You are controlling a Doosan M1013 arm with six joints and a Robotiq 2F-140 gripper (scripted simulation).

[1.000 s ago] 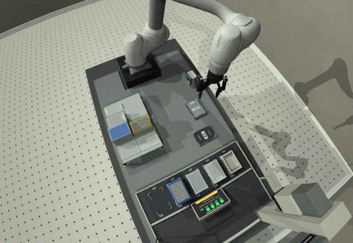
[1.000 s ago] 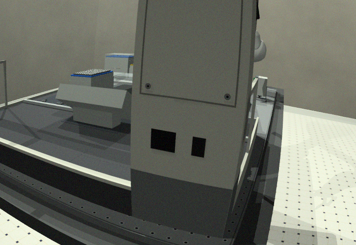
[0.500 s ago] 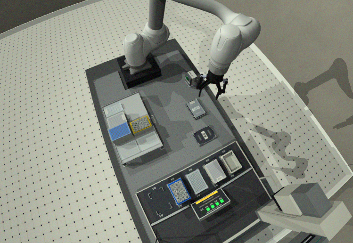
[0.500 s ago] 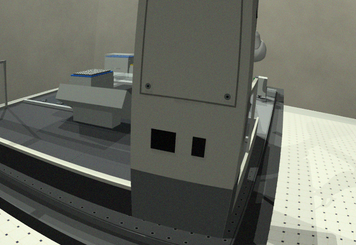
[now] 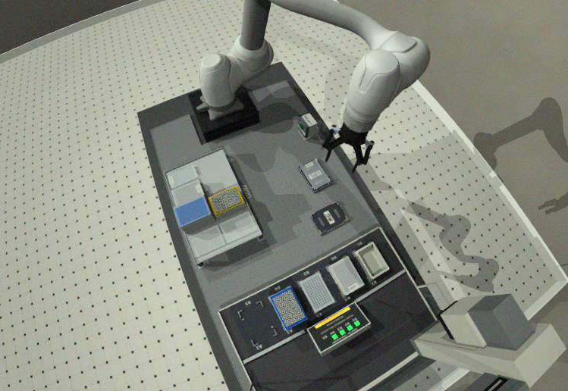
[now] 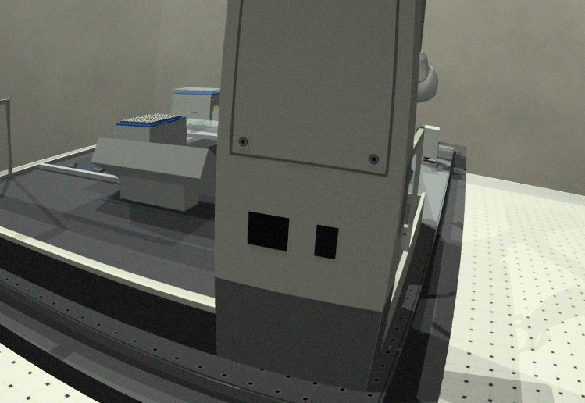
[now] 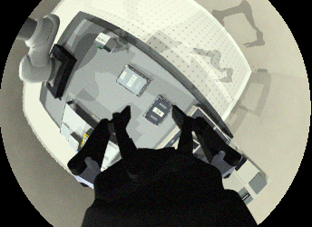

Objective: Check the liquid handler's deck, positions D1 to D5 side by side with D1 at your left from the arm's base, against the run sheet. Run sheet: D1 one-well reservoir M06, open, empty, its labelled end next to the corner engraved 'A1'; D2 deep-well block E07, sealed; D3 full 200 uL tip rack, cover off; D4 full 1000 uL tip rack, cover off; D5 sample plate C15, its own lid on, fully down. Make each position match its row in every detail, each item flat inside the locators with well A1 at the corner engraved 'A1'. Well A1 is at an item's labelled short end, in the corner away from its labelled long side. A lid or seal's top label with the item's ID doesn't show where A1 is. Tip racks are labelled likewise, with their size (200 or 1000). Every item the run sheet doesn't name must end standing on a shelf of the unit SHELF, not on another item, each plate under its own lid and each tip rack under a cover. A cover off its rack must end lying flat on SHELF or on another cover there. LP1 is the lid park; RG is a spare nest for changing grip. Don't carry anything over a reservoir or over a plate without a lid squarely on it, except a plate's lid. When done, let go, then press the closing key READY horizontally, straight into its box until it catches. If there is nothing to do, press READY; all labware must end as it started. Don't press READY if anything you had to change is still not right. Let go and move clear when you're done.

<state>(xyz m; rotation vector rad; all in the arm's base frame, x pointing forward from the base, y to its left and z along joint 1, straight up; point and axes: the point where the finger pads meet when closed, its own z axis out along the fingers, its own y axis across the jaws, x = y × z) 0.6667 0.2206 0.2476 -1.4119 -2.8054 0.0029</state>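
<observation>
My gripper (image 5: 340, 163) (image 7: 151, 111) is open and empty. It hangs high over the bench's right edge, between the READY box (image 5: 306, 125) (image 7: 104, 41) and a labelled plate or lid on the lid park (image 5: 315, 174) (image 7: 133, 79). On the deck, an open reservoir (image 5: 371, 261) sits at the right end, then a sealed block (image 5: 344, 275), a grey tip rack (image 5: 315, 291) and a blue-rimmed tip rack (image 5: 287, 307) (image 6: 149, 120). The leftmost deck position (image 5: 257, 322) holds nothing. In the exterior view the gripper is hidden.
The shelf unit (image 5: 238, 227) holds a blue-covered rack (image 5: 191, 211) (image 6: 195, 101), a yellow-rimmed tip rack (image 5: 225, 199) and two pale plates (image 5: 183, 184). The spare nest (image 5: 332, 215) (image 7: 160, 108) lies mid-bench. A status panel (image 5: 337, 329) and a grey tower (image 6: 312, 190) (image 5: 492, 322) stand beside the deck.
</observation>
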